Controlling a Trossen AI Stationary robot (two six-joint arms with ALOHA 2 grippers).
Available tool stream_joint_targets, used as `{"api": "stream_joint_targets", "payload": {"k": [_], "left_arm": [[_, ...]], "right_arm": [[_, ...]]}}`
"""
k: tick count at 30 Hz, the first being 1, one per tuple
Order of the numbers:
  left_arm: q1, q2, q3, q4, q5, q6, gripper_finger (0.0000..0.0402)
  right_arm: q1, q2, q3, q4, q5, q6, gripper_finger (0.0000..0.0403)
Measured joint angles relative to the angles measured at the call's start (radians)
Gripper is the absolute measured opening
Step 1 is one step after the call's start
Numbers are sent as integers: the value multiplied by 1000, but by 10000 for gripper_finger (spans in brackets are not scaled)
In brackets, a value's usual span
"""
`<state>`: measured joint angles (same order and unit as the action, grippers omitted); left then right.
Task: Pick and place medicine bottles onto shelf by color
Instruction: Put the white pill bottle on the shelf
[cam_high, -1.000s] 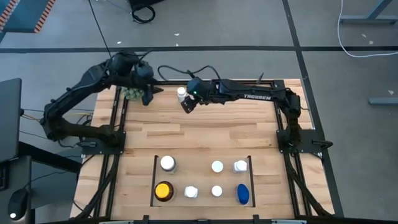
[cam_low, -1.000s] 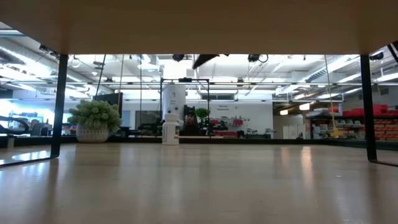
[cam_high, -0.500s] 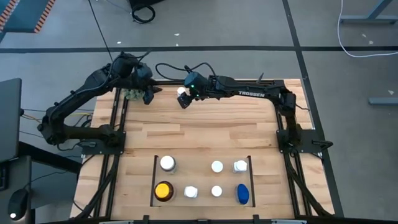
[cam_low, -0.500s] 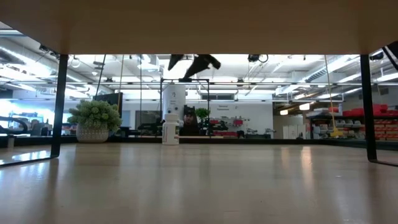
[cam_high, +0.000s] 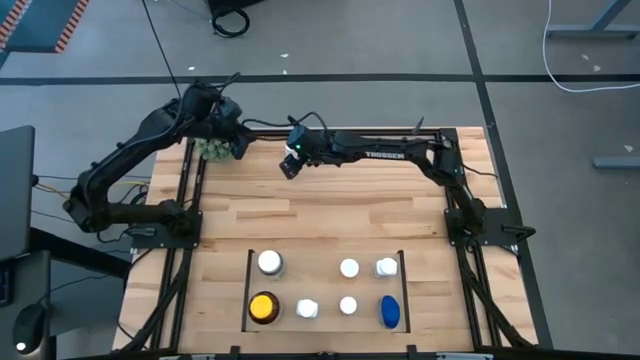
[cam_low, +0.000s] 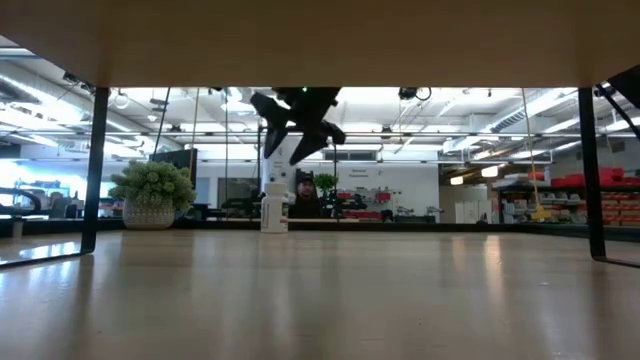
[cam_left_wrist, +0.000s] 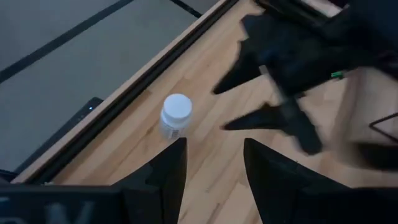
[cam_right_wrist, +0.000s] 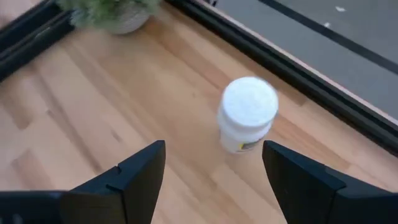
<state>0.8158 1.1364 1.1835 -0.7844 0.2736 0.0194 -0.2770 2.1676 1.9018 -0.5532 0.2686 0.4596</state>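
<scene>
Right gripper (cam_high: 287, 167) hung over the far edge of the table, fingers spread wide and holding nothing, just above and beside a white-capped white bottle (cam_right_wrist: 247, 122) that stood upright near the far rail. In the left wrist view that bottle (cam_left_wrist: 176, 114) stood clear of both arms. Left gripper (cam_high: 238, 148) waited at the far left by the green plant ball (cam_high: 212, 150), fingers part open and empty, per its own wrist view. The shelf (cam_high: 248, 290) sat at the near edge, already carrying seven bottles: a white-capped one (cam_high: 269, 262), the amber yellow-capped one (cam_high: 263, 307), the blue one (cam_high: 390, 311) and four more white ones. Risk judged from here: the bottle was off-centre between the right fingers, so a descent could clip the cap and tip it toward the rail. Both arms were close together at the far side, so a collision was possible if the left one moved in.
</scene>
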Motion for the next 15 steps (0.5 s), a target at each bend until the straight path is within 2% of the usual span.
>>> {"api": "stream_joint_targets", "payload": {"k": [8,15], "left_arm": [[0,0,0,-1,0,-31,163],[0,0,0,-9,0,-43,164]], "right_arm": [[-30,44,0,86,-20,17,277],[-31,46,0,85,6,8,301]]}}
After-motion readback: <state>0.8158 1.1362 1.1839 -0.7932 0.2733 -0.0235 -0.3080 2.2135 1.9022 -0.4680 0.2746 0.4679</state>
